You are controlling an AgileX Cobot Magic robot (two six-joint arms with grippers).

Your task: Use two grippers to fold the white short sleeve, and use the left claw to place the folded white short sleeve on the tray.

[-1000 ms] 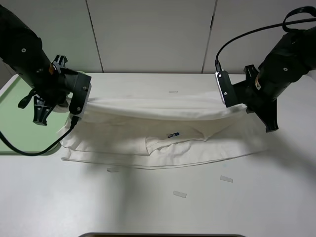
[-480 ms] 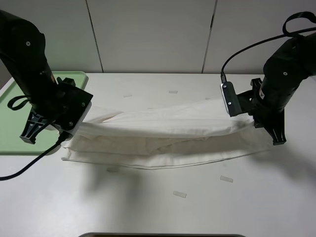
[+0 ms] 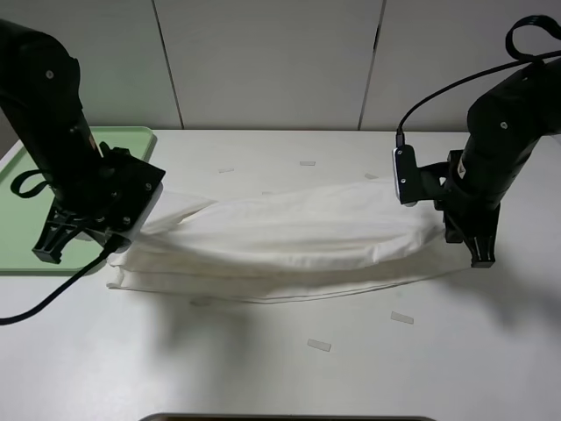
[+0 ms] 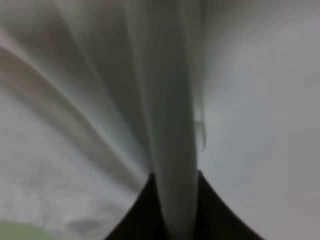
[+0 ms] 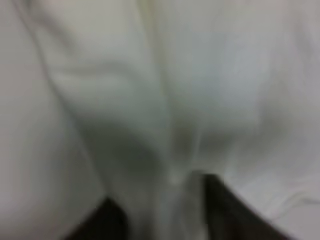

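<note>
The white short sleeve (image 3: 289,241) lies across the middle of the table as a long folded band, its upper layer stretched between both arms. My left gripper (image 3: 131,230) is shut on the shirt's left end; in the left wrist view (image 4: 175,200) white cloth runs between the two black fingers. My right gripper (image 3: 443,219) is shut on the shirt's right end, and the right wrist view (image 5: 170,210) shows cloth bunched between its fingers. The pale green tray (image 3: 26,228) sits at the far left, partly hidden by the left arm.
Several small white paper strips lie on the table, one near the front (image 3: 319,345), one at the front right (image 3: 401,317) and one at the back (image 3: 307,163). A panelled wall stands behind the table.
Both grippers have carried the shirt's held edge forward and down over the lower layer. The blue print and neck opening are now covered by the folded cloth.
</note>
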